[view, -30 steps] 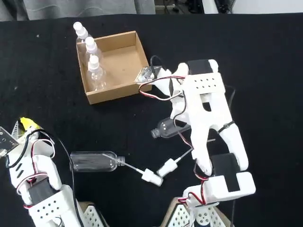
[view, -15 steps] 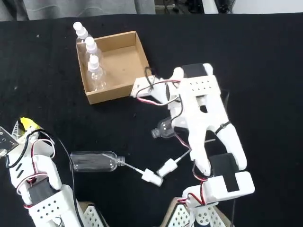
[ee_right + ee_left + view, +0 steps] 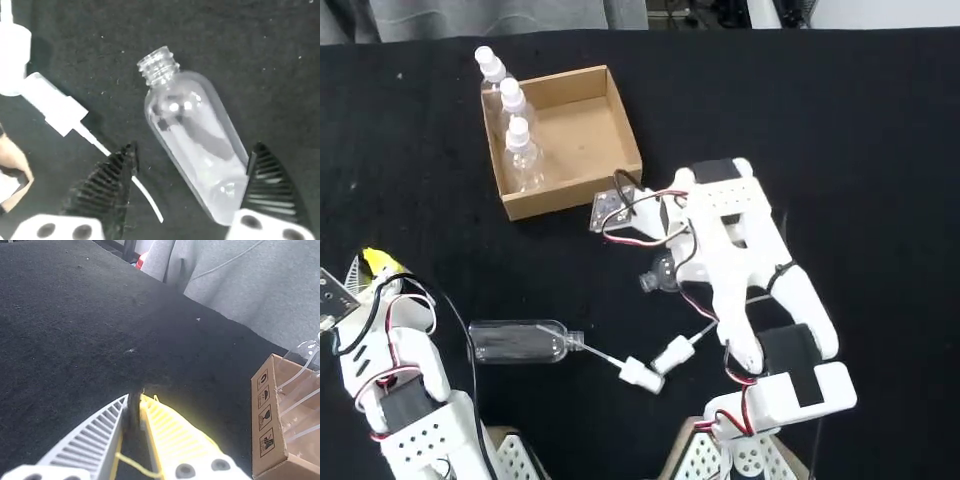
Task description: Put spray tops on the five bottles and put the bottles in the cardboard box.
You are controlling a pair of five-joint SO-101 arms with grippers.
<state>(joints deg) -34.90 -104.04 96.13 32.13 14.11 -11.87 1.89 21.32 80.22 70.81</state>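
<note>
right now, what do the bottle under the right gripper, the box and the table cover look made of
Bottle: probably clear glossy plastic; see-through, with bright highlights. Box: matte brown cardboard, with folded walls. Table cover: black matte fabric, maybe felt; fuzzy texture holding pale lint specks.

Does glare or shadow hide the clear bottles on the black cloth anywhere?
Right wrist view: small bright highlights on the uncapped bottle, outline readable. High view: pale reflections along the lying bottle; the three bottles in the cardboard box look faint against the cardboard. Left wrist view: the black cloth shows only soft shading.
</note>
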